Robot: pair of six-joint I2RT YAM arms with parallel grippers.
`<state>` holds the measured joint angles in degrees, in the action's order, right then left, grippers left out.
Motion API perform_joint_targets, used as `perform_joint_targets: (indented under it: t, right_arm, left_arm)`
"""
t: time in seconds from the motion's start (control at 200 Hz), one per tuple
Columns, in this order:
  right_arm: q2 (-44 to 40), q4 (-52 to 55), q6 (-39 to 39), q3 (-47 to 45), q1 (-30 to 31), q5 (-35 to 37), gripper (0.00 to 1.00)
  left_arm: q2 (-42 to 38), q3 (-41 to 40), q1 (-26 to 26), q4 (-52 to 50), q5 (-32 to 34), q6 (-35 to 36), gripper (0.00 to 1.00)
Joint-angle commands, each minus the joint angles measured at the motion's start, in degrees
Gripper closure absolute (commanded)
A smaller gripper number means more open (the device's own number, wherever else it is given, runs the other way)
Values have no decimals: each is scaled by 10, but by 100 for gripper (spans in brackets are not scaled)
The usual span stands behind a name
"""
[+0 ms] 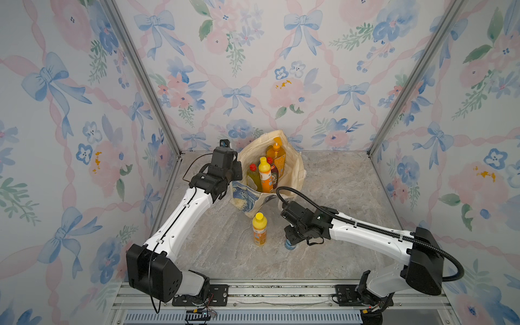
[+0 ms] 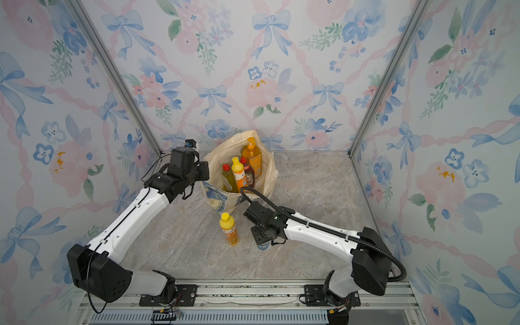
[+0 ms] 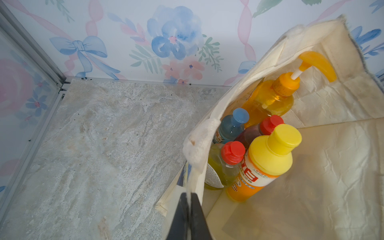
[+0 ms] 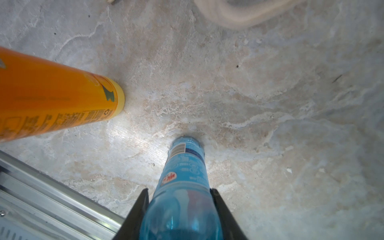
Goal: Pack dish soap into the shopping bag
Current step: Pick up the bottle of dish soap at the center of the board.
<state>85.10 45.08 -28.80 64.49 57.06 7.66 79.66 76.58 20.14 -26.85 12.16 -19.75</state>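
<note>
Left gripper [image 3: 188,196] is pinched tight on the rim of the shopping bag [image 1: 294,168], centre frame, likely to hold its mouth open around 5 packed bottles [image 3: 270,158]. Right gripper [image 4: 179,192] squeezes the small blue bottle [image 4: 185,164], which stands at lower centre beside 1 orange bottle [image 1: 259,230], probably for lifting.

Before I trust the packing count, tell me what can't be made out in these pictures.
- Blue bottle on the table: mostly hidden under the right gripper in both top views; cap cut off by the right wrist view's edge.
- Left gripper: hidden behind its wrist in both top views; left wrist view shows only its tips on the shopping bag rim.
- Blue bottle in the bag: unclear in top views, behind the yellow-capped bottle.
</note>
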Motion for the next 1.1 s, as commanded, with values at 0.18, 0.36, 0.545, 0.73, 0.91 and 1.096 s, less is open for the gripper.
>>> perform_joint_targets:
  t: [0.18, 0.36, 0.545, 0.73, 0.91, 1.096]
  right_arm:
    - [-43, 118, 64, 156, -22, 101, 100]
    - [-8, 163, 127, 344, -49, 121, 100]
    - [63, 134, 172, 484, -89, 108, 100]
    - [137, 69, 218, 581, -108, 57, 100]
    - [234, 92, 241, 692, -116, -23, 100]
    - [349, 162, 260, 824, -109, -66, 100]
  left_arm:
    - [-17, -12, -6, 1, 9, 0, 100]
    - [-12, -6, -7, 1, 9, 4, 100]
    - [-9, -5, -7, 1, 1, 9, 100]
    - [-4, -1, -7, 2, -4, 9, 100]
    - [4, 9, -6, 2, -5, 10, 100]
    - [14, 22, -6, 2, -10, 11, 100]
